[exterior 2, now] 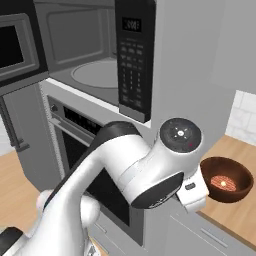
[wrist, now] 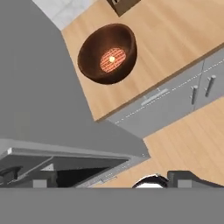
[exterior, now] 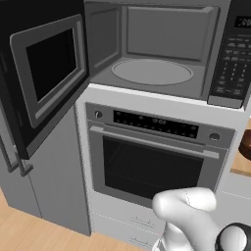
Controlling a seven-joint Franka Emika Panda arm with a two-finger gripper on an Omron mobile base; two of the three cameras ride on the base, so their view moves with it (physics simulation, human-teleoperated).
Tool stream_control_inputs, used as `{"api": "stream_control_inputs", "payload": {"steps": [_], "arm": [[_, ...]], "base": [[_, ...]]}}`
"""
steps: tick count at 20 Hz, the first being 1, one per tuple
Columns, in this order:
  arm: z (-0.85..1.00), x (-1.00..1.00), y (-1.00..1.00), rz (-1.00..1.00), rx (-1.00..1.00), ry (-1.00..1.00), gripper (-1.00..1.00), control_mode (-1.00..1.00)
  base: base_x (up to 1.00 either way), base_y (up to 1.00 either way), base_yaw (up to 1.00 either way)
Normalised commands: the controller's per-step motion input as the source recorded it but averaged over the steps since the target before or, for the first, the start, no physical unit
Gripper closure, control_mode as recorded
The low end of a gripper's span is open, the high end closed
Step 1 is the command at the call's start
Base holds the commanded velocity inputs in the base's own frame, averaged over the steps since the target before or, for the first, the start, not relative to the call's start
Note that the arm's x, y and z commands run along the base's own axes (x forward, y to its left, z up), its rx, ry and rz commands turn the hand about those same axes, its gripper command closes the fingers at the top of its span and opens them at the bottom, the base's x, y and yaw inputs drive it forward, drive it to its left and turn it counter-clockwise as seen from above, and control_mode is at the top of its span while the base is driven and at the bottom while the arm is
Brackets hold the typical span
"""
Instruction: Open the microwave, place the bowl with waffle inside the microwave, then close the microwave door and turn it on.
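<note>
The microwave [exterior: 157, 49] stands open, its grey cavity and round turntable [exterior: 152, 72] bare. The microwave door [exterior: 49, 73] is swung out wide to the left, and the keypad strip [exterior 2: 132, 65] sits on the right. On the wooden counter to the right rests the dark reddish-brown bowl [wrist: 108, 52] [exterior 2: 227, 180] with a waffle [wrist: 112, 59] in it. My gripper [wrist: 116, 178] is open, with nothing between its widely spread fingertips [wrist: 188, 177]. It hovers over the counter's edge, short of the bowl. In the right base view the hand hangs just left of the bowl's rim.
A silver wall oven [exterior: 152, 162] sits under the microwave. A tall grey cabinet panel [wrist: 35, 87] separates it from the wooden counter [wrist: 175, 35]. Grey drawers with handles [wrist: 192, 94] run below the counter. A dark object [wrist: 122, 4] stands behind the bowl.
</note>
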Motion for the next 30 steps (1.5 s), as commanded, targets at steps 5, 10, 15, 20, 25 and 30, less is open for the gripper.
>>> {"api": "stream_control_inputs", "payload": {"steps": [5,10,15,20,25,30], "arm": [[-0.34,0.29,-0.84,-0.01,0.29,0.1,-1.0,-1.0],[-0.54,0.45,-0.37,-0.01,0.13,0.13,-1.0,-1.0],[-0.61,0.41,-0.13,-0.07,0.04,0.09,-1.0,-1.0],[-0.6,0.25,-0.4,-0.01,0.13,0.02,-1.0,-1.0],[-0.42,0.32,-0.43,0.0,0.02,0.03,-1.0,-1.0],[-0.31,0.33,-0.39,-0.02,0.0,0.0,-1.0,-1.0]], "base": [[0.0,0.0,0.0],[0.0,0.0,0.0],[0.0,0.0,0.0],[0.0,0.0,0.0],[0.0,0.0,0.0],[0.0,0.0,0.0]]}}
